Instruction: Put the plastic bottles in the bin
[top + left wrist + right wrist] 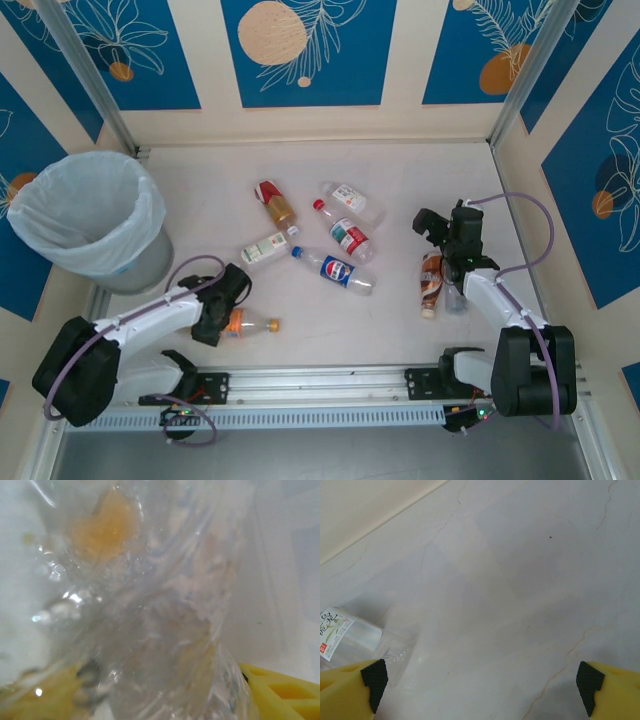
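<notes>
Top external view first: the bin (40,205) stands at the far left of the table (200,180), its white bag liner folded over the rim. All the plastic bottles are out on the table. The left gripper (226,320) is down over the orange-labelled bottle (250,323), which lies on its side near the front edge, cap pointing right.

On the left wrist camera that bottle (150,605) is a close, blurry mass of clear plastic, with a yellow finger (280,690) on each side. I cannot tell whether the fingers are squeezing it.

In the middle of the table lie five more: a red-labelled bottle with amber liquid (275,203), a red-and-white one (352,203), a white-labelled clear one (345,236), a green-and-white one (268,248) and the blue Pepsi-style bottle (337,270).

Over to the right arm, and the brown bottle (432,282) lies just beside it. The right gripper (438,225) hangs above bare table, and the wrist camera shows its fingers (355,690) spread wide, holding nothing. A white-labelled clear bottle (350,637) lies at the left edge.
</notes>
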You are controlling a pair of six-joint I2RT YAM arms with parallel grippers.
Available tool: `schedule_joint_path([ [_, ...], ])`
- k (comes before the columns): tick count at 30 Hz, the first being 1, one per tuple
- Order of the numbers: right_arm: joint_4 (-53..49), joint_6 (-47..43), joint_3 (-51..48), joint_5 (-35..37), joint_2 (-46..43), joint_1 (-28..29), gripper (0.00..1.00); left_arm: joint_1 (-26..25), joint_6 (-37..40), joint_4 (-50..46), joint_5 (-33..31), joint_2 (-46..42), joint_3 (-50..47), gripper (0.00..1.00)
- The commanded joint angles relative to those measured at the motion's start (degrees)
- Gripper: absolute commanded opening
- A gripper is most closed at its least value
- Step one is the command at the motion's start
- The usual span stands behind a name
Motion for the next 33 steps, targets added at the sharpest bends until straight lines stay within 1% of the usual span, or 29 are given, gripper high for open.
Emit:
schedule_joint_path([
  [1,-0.6,0.5,1.7,1.5,-0.9,0.0,0.99,0.4,6.7,9.6,-2.5,1.7,2.9,0.43],
  [2,-0.6,0.5,1.7,1.5,-0.9,0.0,0.99,0.4,9.3,9.7,-2.8,2.0,4.1,0.43],
  [7,-0.9,0.5,2.0,1.9,-0.9,0.0,0.99,0.3,29.0,13.6,-2.1,3.0,9.9,0.45],
  [10,-1.3,0.7,2.1,2.1,-0.9,0.0,0.99,0.3,37.6,10.9,-2.9,3.8,14.7,0.46],
  [15,-1.9,0.9,2.0,2.5,-1.3,-0.1,0.99,0.3,49.0,4.5,-8.5,4.1,21.7,0.45],
  [18,-2.4,1.1,2.1,1.9,-2.0,0.0,0.99,0.3,57.0,4.9,-9.5,3.5,24.7,0.45],
  [20,-2.4,0.7,1.9,0.6,-2.6,0.0,0.99,0.3,63.1,6.8,-8.2,3.2,26.2,0.46],
  [24,-2.9,-0.3,2.0,-4.2,-4.5,0.0,0.99,0.6,72.0,6.4,-7.9,4.0,32.4,0.46],
  [29,1.4,-3.0,1.1,-19.0,-8.5,0.5,0.99,1.5,81.0,2.7,-11.0,7.0,43.5,0.45],
  [33,1.4,-5.0,2.3,-27.0,-10.5,2.4,0.99,4.1,86.2,2.2,-12.4,8.0,50.0,0.44],
])
